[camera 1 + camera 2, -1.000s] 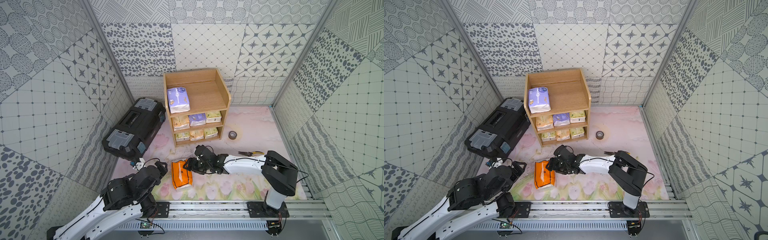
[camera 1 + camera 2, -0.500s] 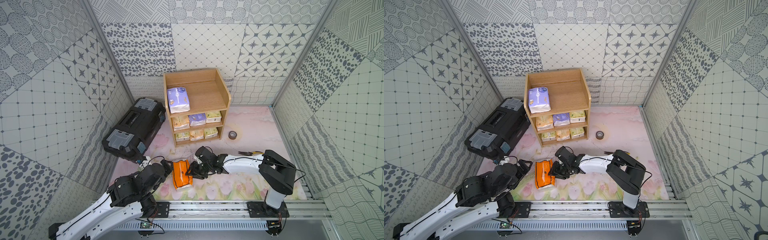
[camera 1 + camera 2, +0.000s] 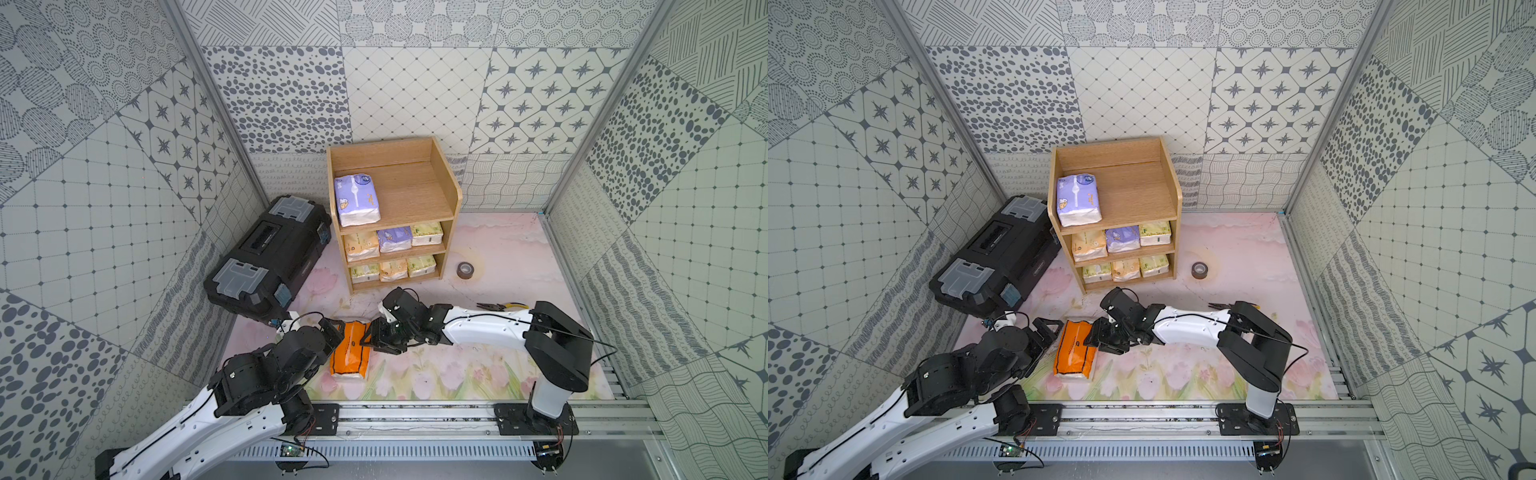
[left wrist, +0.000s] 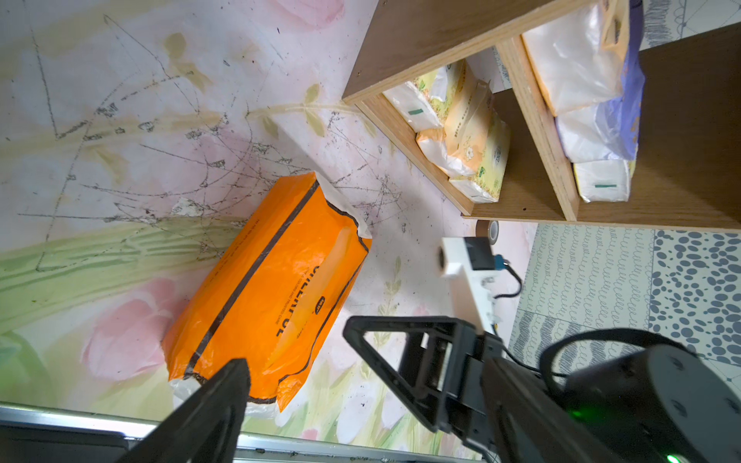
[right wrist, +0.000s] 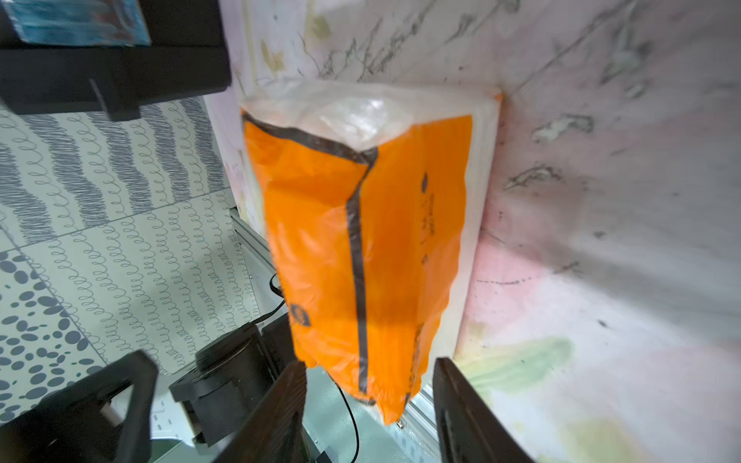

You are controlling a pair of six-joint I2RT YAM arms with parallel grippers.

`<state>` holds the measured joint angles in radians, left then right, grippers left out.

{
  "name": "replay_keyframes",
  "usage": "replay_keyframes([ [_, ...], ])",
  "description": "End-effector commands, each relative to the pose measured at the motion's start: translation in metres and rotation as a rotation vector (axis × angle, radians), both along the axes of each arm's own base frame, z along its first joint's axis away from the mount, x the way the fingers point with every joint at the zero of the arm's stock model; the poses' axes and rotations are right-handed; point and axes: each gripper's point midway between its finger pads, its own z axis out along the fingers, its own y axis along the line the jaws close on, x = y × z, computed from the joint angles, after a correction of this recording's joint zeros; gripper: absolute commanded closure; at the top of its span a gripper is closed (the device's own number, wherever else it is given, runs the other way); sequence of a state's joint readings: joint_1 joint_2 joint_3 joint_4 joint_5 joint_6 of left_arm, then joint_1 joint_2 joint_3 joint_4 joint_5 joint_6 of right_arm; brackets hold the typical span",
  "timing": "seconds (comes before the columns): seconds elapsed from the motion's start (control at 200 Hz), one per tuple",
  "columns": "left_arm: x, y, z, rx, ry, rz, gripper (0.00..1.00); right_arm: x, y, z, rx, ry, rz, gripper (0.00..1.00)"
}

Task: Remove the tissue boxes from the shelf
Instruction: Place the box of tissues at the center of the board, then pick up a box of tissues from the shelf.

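Flower-printed counter [image 3: 498, 245] with a light-wood shelf [image 3: 419, 195] and a few loose things.

We see the shelf at the back of the counter, a black toolbox [image 3: 270, 253] just beside it on the left and a grey tape roll [image 3: 465, 270] near it on the right. Its top tier carries a lavender pack [image 3: 357, 199]. The middle tier holds a peach pack [image 3: 362, 246], a second lavender pack [image 3: 394, 240] and a pale green pack [image 3: 427, 234] in a row. The bottom tier holds a second pale green pack [image 3: 365, 272], a second peach pack [image 3: 392, 270] and a third pale green pack [image 3: 422, 266]. In front of the shelf, apart from it, an orange pack [image 3: 350, 351] lies on the counter. We find pliers [image 3: 500, 306] farther right.
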<state>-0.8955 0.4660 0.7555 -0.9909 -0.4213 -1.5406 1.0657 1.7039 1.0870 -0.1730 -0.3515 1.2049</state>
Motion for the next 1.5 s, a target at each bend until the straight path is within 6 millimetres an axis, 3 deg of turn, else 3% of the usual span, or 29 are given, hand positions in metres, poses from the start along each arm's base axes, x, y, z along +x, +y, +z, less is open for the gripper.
replay_keyframes([
  [0.0, 0.005, -0.005, 0.004, -0.034, -0.03, 0.008, 0.06, 0.021, -0.023, 0.061, 0.036, -0.197, -0.051, 0.45],
  [0.115, 0.01, -0.01, 0.002, -0.064, -0.037, 0.026, 0.06, 0.034, -0.042, 0.124, 0.071, -0.366, -0.069, 0.45],
  [0.325, 0.02, -0.014, 0.0, -0.098, -0.08, 0.055, 0.06, 0.066, -0.07, 0.221, 0.14, -0.589, -0.151, 0.47],
  [0.485, 0.029, -0.015, 0.01, -0.111, -0.159, 0.066, 0.05, 0.103, -0.08, 0.274, 0.203, -0.656, -0.242, 0.49],
  [0.625, 0.034, -0.011, 0.021, -0.109, -0.222, 0.081, 0.05, 0.135, -0.073, 0.311, 0.248, -0.709, -0.285, 0.49],
  [0.851, 0.039, -0.008, 0.035, -0.121, -0.282, 0.102, 0.03, 0.189, -0.053, 0.319, 0.226, -0.731, -0.359, 0.48],
  [1.121, 0.046, -0.008, 0.043, -0.131, -0.309, 0.134, 0.03, 0.227, -0.038, 0.305, 0.133, -0.739, -0.395, 0.58],
  [1.321, 0.051, -0.01, 0.046, -0.126, -0.316, 0.156, 0.03, 0.238, -0.026, 0.293, 0.104, -0.719, -0.365, 0.64],
  [1.496, 0.055, -0.011, 0.052, -0.113, -0.328, 0.165, 0.03, 0.238, -0.023, 0.295, 0.107, -0.715, -0.348, 0.81],
])
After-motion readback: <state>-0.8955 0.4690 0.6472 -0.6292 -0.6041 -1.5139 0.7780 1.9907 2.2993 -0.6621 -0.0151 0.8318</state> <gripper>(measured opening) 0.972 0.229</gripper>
